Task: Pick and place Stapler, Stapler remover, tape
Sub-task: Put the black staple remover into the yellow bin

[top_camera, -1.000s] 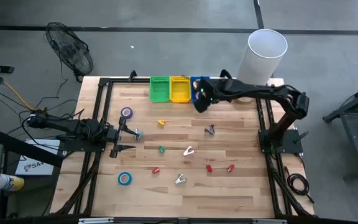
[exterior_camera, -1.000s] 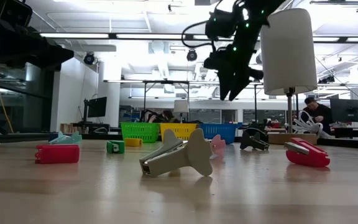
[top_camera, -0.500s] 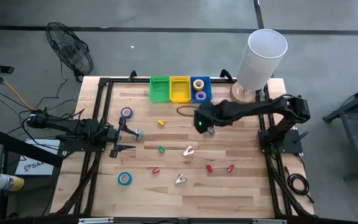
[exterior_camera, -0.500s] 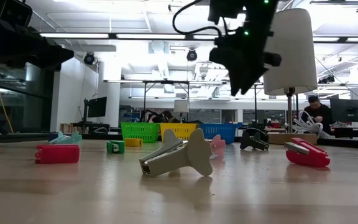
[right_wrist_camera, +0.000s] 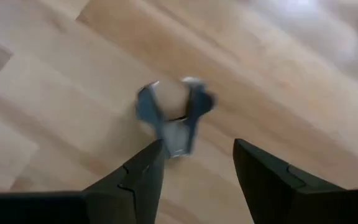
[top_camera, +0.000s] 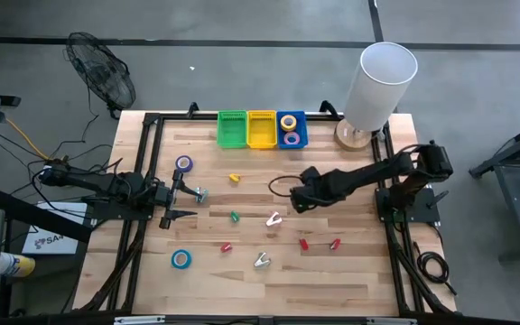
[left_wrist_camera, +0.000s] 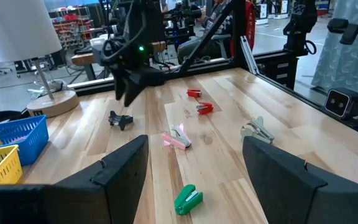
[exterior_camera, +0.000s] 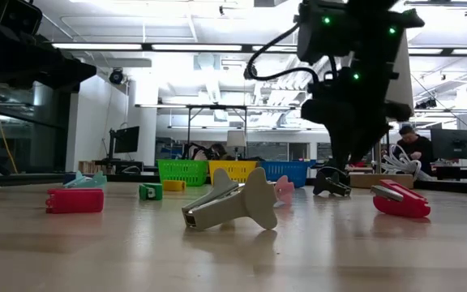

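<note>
Directly above a grey staple remover, the right gripper hovers, fingers spread.

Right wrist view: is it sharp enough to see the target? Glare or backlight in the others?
Right wrist view: motion-blurred; the dark staple remover is smeared ahead of the open right gripper. Low view: ceiling lights backlight the right arm into a silhouette; the grey staple remover in front is sharp. High view: even light, no glare on the table.
</note>
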Controlling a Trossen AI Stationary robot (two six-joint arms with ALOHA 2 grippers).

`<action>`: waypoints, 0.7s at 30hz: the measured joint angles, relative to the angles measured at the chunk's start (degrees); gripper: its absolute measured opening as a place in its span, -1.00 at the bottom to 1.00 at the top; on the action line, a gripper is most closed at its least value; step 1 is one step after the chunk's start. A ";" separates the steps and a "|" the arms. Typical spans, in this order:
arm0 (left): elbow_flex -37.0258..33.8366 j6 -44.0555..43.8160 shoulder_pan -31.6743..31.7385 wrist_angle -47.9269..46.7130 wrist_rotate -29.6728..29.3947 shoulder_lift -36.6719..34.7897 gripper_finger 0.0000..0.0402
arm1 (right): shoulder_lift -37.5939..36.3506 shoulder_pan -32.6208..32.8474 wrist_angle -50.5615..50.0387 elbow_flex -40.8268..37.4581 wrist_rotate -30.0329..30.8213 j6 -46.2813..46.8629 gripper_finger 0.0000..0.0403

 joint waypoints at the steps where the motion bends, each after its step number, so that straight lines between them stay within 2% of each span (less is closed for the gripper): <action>1: 0.00 -0.02 0.01 0.00 -0.01 -0.01 0.29 | 0.00 0.26 1.14 -0.90 -0.33 -0.01 -0.07; 12: 0.00 -0.02 0.02 0.00 -0.02 0.00 0.29 | -0.07 1.15 18.12 -11.32 -3.85 -2.19 -0.02; 16: 0.00 -0.02 0.00 0.00 -0.01 -0.01 0.29 | -0.37 1.21 24.15 -14.68 -3.23 -4.95 -0.02; 21: 0.00 0.00 0.01 0.00 -0.01 -0.01 0.29 | -0.35 1.31 26.14 -16.52 -0.31 -4.83 -0.02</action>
